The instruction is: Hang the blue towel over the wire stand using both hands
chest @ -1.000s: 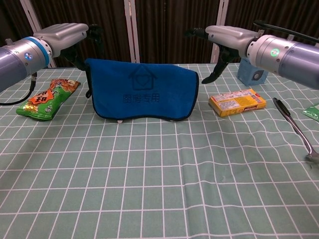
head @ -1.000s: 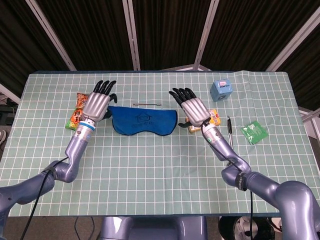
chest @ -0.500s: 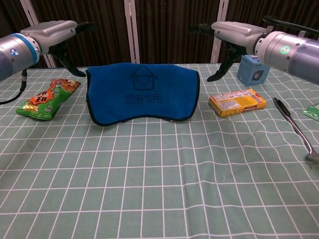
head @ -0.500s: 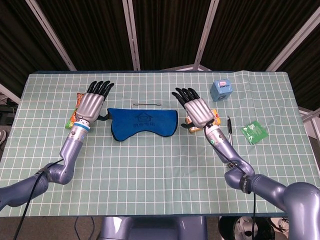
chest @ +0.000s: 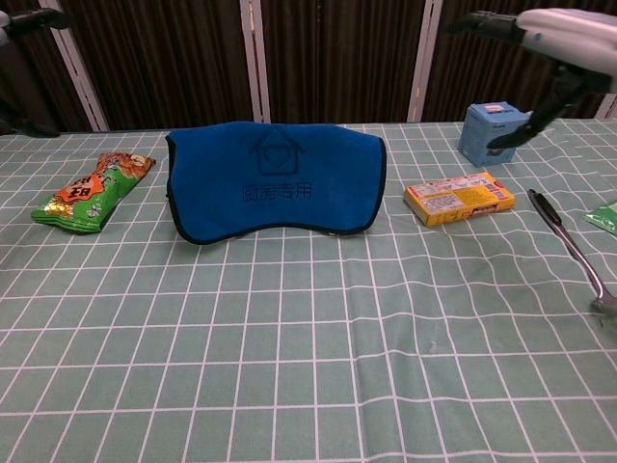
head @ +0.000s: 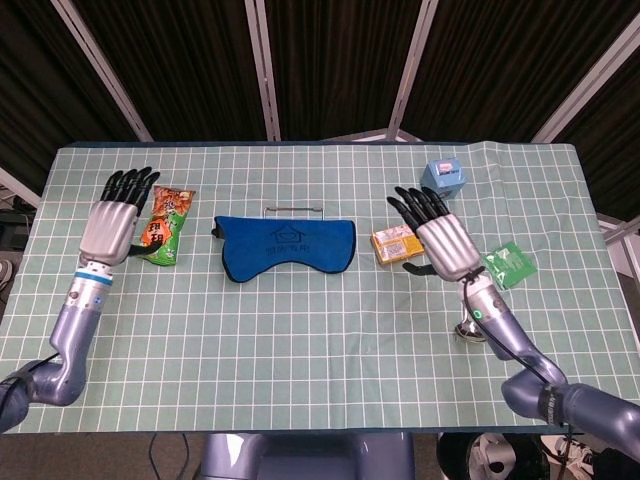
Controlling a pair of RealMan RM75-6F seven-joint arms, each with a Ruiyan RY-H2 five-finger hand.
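Observation:
The blue towel (head: 285, 245) (chest: 277, 183) hangs draped over the wire stand, whose thin top bar (head: 293, 210) shows just behind it in the head view. A house logo faces forward in the chest view. My left hand (head: 112, 225) is open, well to the left of the towel, beyond the snack packet. My right hand (head: 443, 238) (chest: 545, 29) is open too, fingers spread, off to the right past the yellow box. Neither hand touches the towel.
A green and orange snack packet (head: 165, 225) (chest: 92, 190) lies left of the towel. A yellow box (head: 395, 245) (chest: 459, 197), a blue box (head: 443, 177) (chest: 491, 133), a ladle (chest: 564, 241) and a green packet (head: 507, 264) sit on the right of the green checked cloth.
Both hands have drawn away from the towel, the left far to the left, the right outward to the right. The towel stays draped on the stand.

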